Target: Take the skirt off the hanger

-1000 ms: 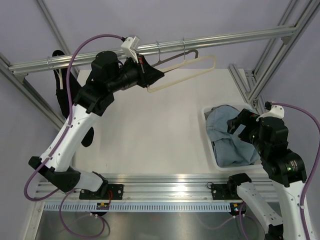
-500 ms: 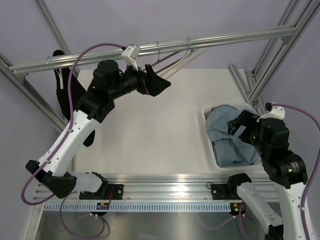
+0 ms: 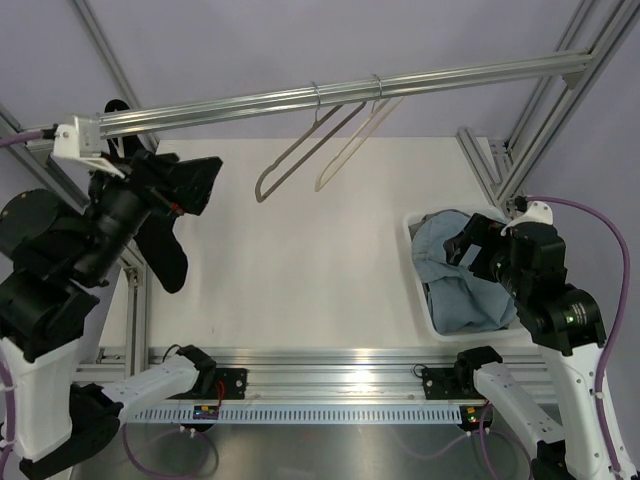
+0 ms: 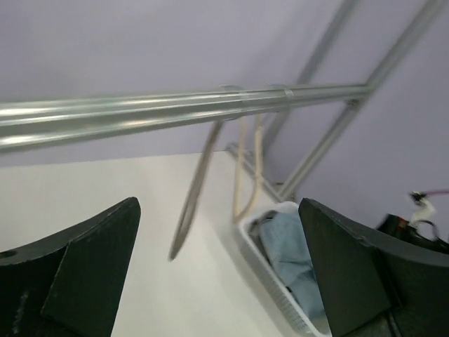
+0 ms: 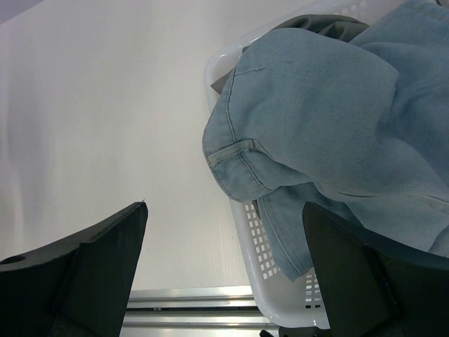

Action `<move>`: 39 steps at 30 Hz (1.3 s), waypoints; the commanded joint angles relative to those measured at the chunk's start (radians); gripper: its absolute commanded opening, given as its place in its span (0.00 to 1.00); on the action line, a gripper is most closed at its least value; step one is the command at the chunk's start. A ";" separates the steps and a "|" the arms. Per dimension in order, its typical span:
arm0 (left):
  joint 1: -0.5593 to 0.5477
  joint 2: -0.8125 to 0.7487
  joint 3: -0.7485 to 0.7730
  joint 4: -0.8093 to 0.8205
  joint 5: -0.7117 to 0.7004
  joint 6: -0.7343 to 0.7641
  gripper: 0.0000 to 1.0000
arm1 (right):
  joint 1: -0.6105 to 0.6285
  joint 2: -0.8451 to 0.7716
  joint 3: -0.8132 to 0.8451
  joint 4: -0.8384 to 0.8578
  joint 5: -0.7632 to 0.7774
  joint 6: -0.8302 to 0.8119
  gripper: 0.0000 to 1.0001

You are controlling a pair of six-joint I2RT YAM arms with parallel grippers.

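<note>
The grey-taupe hanger (image 3: 290, 160) (image 4: 191, 207) hangs bare from the metal rail (image 3: 330, 95), swung at an angle. The skirt is not plainly in view. A strip of dark grey fabric (image 5: 324, 24) shows under the jeans in the basket, and I cannot tell what it is. My left gripper (image 3: 200, 185) (image 4: 219, 270) is open and empty, well left of the hanger and apart from it. My right gripper (image 3: 470, 250) (image 5: 224, 274) is open and empty above the basket's near-left rim.
A cream hanger (image 3: 345, 150) (image 4: 245, 172) hangs just right of the grey one. The white basket (image 3: 415, 265) (image 5: 270, 246) at the right holds light blue jeans (image 3: 450, 275) (image 5: 330, 119). A black garment (image 3: 165, 255) hangs at the rail's left end.
My left gripper was shut at the hangers a second ago; it has opened and pulled back far left. Both hangers have swung to hang slanted. The right arm barely shifted.
</note>
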 commanded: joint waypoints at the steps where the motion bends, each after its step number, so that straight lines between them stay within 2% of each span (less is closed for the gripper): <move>1: 0.003 -0.051 -0.039 -0.242 -0.402 0.030 0.99 | -0.001 -0.011 0.037 0.045 -0.040 -0.019 0.99; 5: 0.003 -0.137 -0.146 -0.311 -0.582 0.015 0.99 | -0.001 -0.006 0.045 0.047 -0.068 -0.031 1.00; 8: 0.003 -0.197 -0.208 -0.311 -0.636 0.024 0.99 | -0.001 -0.001 0.043 0.053 -0.089 -0.034 0.99; 12: 0.003 -0.262 -0.251 -0.259 -0.627 0.076 0.99 | -0.001 -0.001 0.029 0.062 -0.108 -0.028 0.99; 16: 0.003 -0.285 -0.261 -0.188 -0.445 0.153 0.99 | 0.000 -0.005 0.026 0.070 -0.109 -0.020 1.00; 22: 0.003 -0.293 -0.214 -0.151 -0.451 0.173 0.99 | -0.001 -0.011 0.020 0.067 -0.137 -0.011 0.99; 24: 0.001 -0.270 -0.168 -0.173 -0.474 0.192 0.99 | -0.001 -0.012 0.023 0.059 -0.137 -0.014 0.99; 29: 0.003 -0.236 -0.129 -0.227 -0.652 0.220 0.99 | -0.001 -0.020 0.031 0.053 -0.134 -0.017 1.00; 33: 0.003 -0.266 -0.192 -0.194 -0.698 0.255 0.99 | 0.000 -0.024 0.023 0.050 -0.137 -0.020 0.99; 39: 0.003 -0.266 -0.295 -0.245 -0.755 0.213 0.99 | 0.000 -0.032 0.006 0.051 -0.143 -0.019 0.99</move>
